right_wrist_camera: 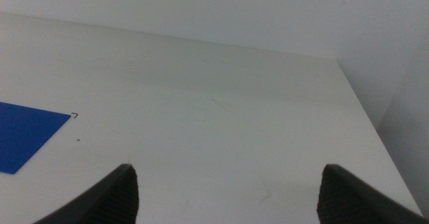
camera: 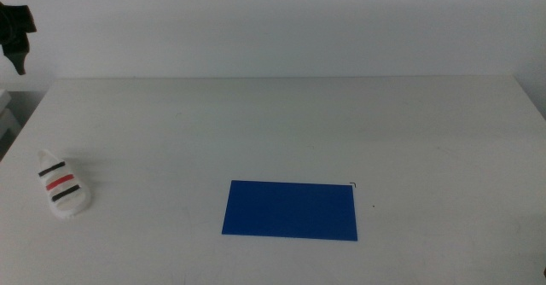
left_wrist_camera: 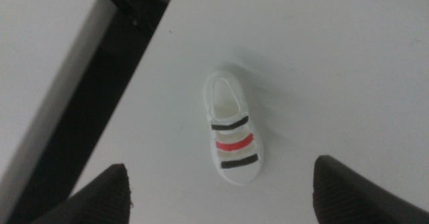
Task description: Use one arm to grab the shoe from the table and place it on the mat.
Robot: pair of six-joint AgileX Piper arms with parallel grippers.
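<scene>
Middle view: tabletop (camera: 281, 123), mat (camera: 290, 210) centre-front, shoe (camera: 62, 188) lying well apart at the left edge. Reach is the step in hand — left tool (left_wrist_camera: 221, 190) hangs wide above the shoe and must descend, straddling it. Right tool (right_wrist_camera: 228, 190) waits, wide too.

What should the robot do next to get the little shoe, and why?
Probably lower the left gripper straight down: its fingers are wide open above the shoe, which lies untouched near the table's left edge, away from the mat.
</scene>
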